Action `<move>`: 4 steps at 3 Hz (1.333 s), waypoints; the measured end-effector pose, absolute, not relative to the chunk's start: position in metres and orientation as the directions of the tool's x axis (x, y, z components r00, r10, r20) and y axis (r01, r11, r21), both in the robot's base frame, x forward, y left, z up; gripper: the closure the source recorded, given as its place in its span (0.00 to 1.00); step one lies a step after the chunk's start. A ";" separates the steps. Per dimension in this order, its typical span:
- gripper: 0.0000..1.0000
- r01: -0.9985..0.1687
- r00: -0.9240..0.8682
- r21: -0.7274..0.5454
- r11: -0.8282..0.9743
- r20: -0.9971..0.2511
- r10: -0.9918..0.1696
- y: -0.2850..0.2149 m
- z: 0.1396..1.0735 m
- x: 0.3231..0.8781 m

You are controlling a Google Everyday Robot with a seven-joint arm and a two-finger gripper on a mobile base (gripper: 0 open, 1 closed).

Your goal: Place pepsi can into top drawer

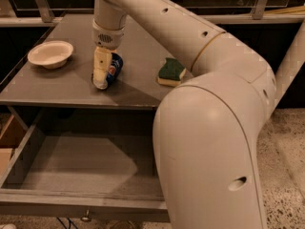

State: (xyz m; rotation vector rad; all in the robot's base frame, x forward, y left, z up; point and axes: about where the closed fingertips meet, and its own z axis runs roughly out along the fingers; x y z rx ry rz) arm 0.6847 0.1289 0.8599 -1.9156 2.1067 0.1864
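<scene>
The pepsi can (115, 66), blue with a round logo, leans tilted at the middle of the grey countertop (138, 87). My gripper (106, 72) comes down on it from above. One cream finger (101, 69) covers the can's left side, the other is hidden behind it, and the can sits between them, not gripped. The top drawer (81, 205) stands pulled out below the countertop. It is wide, grey and shallow, with nothing inside and a small metal knob (86, 218) on its front panel.
A cream bowl (50, 54) sits on the countertop's left part. A green and yellow sponge (170, 71) lies to the right of the can. My large arm body (214, 151) covers the drawer's right side. A cardboard box (8, 138) stands at the far left.
</scene>
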 end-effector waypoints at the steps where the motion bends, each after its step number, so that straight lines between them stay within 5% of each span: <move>1: 0.00 -0.989 -0.086 -0.094 0.117 -0.283 -0.955 0.128 0.849 0.685; 4: 0.00 -0.986 -0.127 -0.073 0.153 -0.280 -0.951 0.108 0.844 0.683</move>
